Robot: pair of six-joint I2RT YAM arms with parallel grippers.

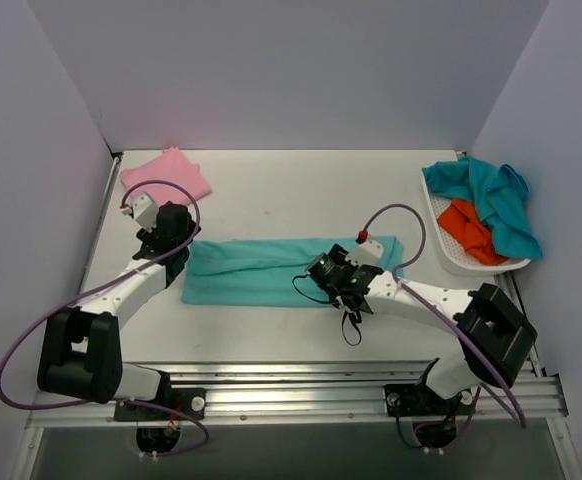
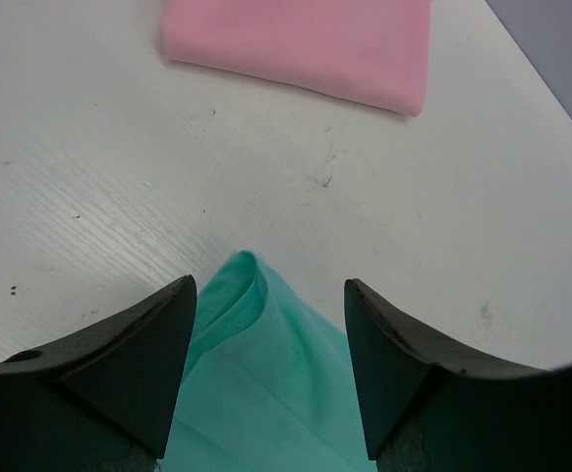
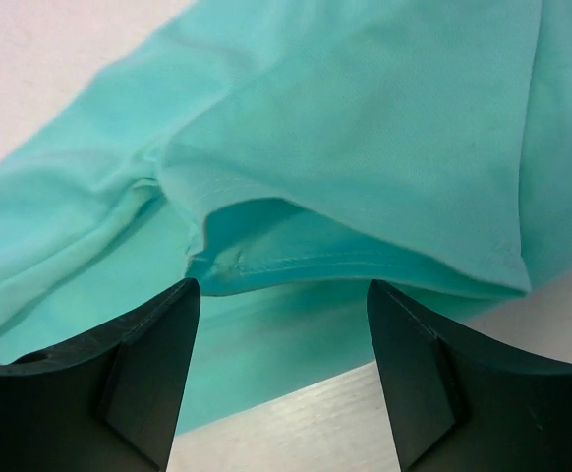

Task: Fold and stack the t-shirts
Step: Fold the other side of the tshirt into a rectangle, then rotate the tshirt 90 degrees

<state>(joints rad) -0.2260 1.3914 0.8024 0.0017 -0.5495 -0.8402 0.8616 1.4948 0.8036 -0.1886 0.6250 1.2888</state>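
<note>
Slippage between layers was the main hazard you faced. The green tee (image 1: 261,270) lay on the bench (image 1: 301,190) as a long strip, folded lengthwise.

Your left pincer (image 2: 266,295) stood wide open at the green tee's left end, with a loose peak of cloth between the fingers but nothing clamped. Your right pincer (image 3: 284,295) was likewise wide open and empty at the green tee's near edge, toward its right end, facing a stacked hem of several layers.

Had the right pincer closed on the top layer only, the lower ones would probably have stayed behind and the fold would have opened. Had the left caught only the peak, the strip would likely have bunched or twisted on lifting. Uneven lifting at the two ends could have skewed the next fold.

The pink tee (image 1: 166,178), folded, lay beyond the green tee's left end, and a careless swing there might have dragged it. The teal tee (image 1: 491,195) and orange tee (image 1: 468,228) sat in a tray (image 1: 471,268) past the green tee's right end.
</note>
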